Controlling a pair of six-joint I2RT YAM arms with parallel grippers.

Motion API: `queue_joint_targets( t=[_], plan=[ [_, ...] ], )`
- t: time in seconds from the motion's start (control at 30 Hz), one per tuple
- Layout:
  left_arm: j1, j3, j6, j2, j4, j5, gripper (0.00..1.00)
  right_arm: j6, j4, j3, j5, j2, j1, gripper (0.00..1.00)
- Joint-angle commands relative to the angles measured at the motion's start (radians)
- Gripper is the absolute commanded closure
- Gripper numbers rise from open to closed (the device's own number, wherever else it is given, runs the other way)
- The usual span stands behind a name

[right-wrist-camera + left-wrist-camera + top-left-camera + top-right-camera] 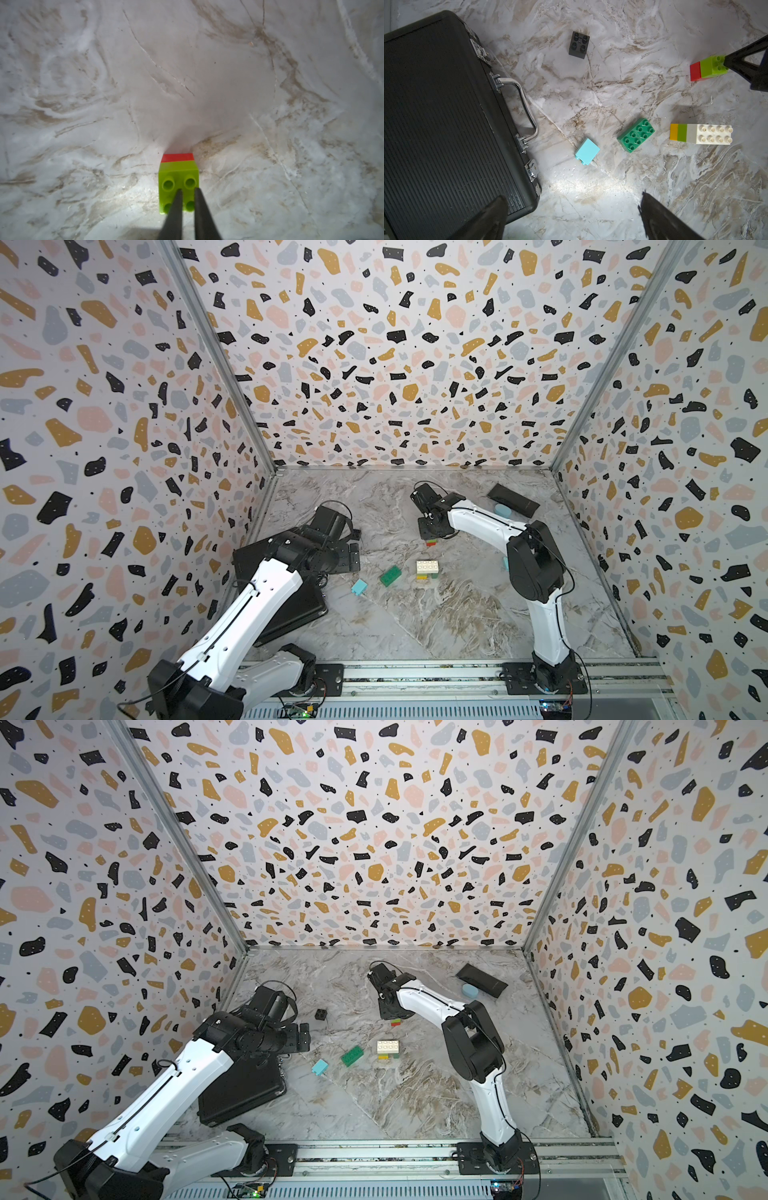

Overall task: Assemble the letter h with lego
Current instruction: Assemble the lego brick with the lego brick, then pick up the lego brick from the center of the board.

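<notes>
"What's where, from the left?"

"The case [282, 605] lies at the left edge of the table [457, 622]. The left gripper [572, 195] hangs over its handle side, jaws wide, nothing in them. Past it a black brick [579, 44] stands alone, studs up. Then comes a blue brick [359, 587] on its side, with a green brick [390, 575] just beside it. After that is a white stack [427, 568]: a long white brick over lime and yellow."

"And the right arm?"

"The right gripper [187, 189] is down on the lime brick [178, 176]. That brick sits on a red brick [177, 158], farther back than the white stack. The fingers stand a crack apart, tips between the studs, gripping nothing that I can see."

"Pressing it home, then?"

"That's my guess, or letting go. Either way I'd come off straight up, since a sideways drag could tip so narrow a stack. If it needs more seating, push square on the middle, not on one edge."

"Much of the h done?"

"Two small stacks, apart from each other, and three loose bricks. Early, I'd say. At the far right a blue oval [503, 510] and a flat black thing [515, 498] lie out of it."
</notes>
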Motion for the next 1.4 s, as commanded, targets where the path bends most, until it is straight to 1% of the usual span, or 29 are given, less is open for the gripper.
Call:
queue_joint_targets(
  t=[0.0, 0.1, 0.17, 0.23, 0.3, 0.4, 0.47, 0.53, 0.6, 0.67, 0.73, 0.8, 0.87, 0.9, 0.93, 1.03, 1.13, 1.27, 1.37],
  plan=[
    [0.007, -0.014, 0.011, -0.012, 0.008, -0.026, 0.01, 0.004, 0.015, 0.035, -0.031, -0.093, 0.002, 0.65],
    [0.007, -0.013, 0.011, -0.005, 0.005, -0.041, 0.01, -0.003, -0.025, 0.095, -0.036, -0.086, -0.007, 0.61],
    [0.007, -0.012, 0.011, -0.002, 0.005, -0.055, 0.01, -0.013, 0.005, 0.054, -0.015, -0.127, -0.009, 0.59],
    [0.009, -0.014, 0.011, 0.006, 0.006, -0.072, 0.01, -0.027, 0.104, -0.076, 0.01, -0.218, -0.012, 0.56],
    [0.009, -0.015, 0.015, 0.026, 0.013, -0.063, 0.01, -0.036, 0.25, -0.291, 0.065, -0.358, -0.022, 0.48],
    [0.012, -0.011, 0.029, 0.08, 0.029, 0.006, 0.01, 0.005, 0.474, -0.613, 0.134, -0.545, -0.037, 0.39],
    [0.012, 0.006, 0.046, 0.139, 0.039, 0.08, 0.01, 0.061, 0.579, -0.784, 0.193, -0.635, -0.042, 0.35],
    [0.012, 0.037, 0.051, 0.216, 0.042, 0.126, 0.01, 0.084, 0.637, -0.88, 0.221, -0.681, -0.043, 0.34],
    [0.012, 0.114, 0.059, 0.315, 0.013, 0.173, 0.01, 0.122, 0.667, -0.95, 0.281, -0.708, -0.043, 0.33],
    [0.012, 0.208, 0.038, 0.436, -0.013, 0.162, 0.01, 0.15, 0.754, -1.036, 0.335, -0.728, -0.044, 0.33],
    [0.013, 0.314, 0.036, 0.548, -0.025, 0.105, 0.01, 0.21, 0.854, -1.112, 0.39, -0.738, -0.045, 0.33],
    [0.022, 0.438, 0.038, 0.68, -0.066, 0.018, 0.01, 0.226, 0.883, -1.129, 0.392, -0.747, -0.05, 0.33],
    [0.027, 0.586, 0.073, 0.82, -0.124, -0.043, 0.02, 0.248, 0.858, -1.13, 0.437, -0.75, -0.05, 0.33],
    [0.029, 0.626, 0.089, 0.866, -0.127, -0.087, 0.03, 0.25, 0.863, -1.136, 0.447, -0.752, -0.052, 0.33],
    [0.035, 0.668, 0.1, 0.915, -0.135, -0.102, 0.03, 0.255, 0.868, -1.142, 0.451, -0.755, -0.056, 0.33],
    [0.075, 0.737, 0.142, 1.009, -0.108, -0.045, 0.08, 0.299, 0.875, -1.161, 0.426, -0.769, -0.061, 0.33],
    [0.109, 0.771, 0.184, 1.082, -0.097, -0.02, 0.17, 0.328, 0.907, -1.182, 0.398, -0.778, -0.063, 0.34],
    [0.142, 0.756, 0.203, 1.102, -0.056, 0.028, 0.19, 0.347, 0.916, -1.181, 0.37, -0.762, -0.066, 0.34],
    [0.146, 0.752, 0.227, 1.105, -0.04, 0.052, 0.24, 0.351, 0.913, -1.169, 0.338, -0.743, -0.07, 0.34]
  ],
)
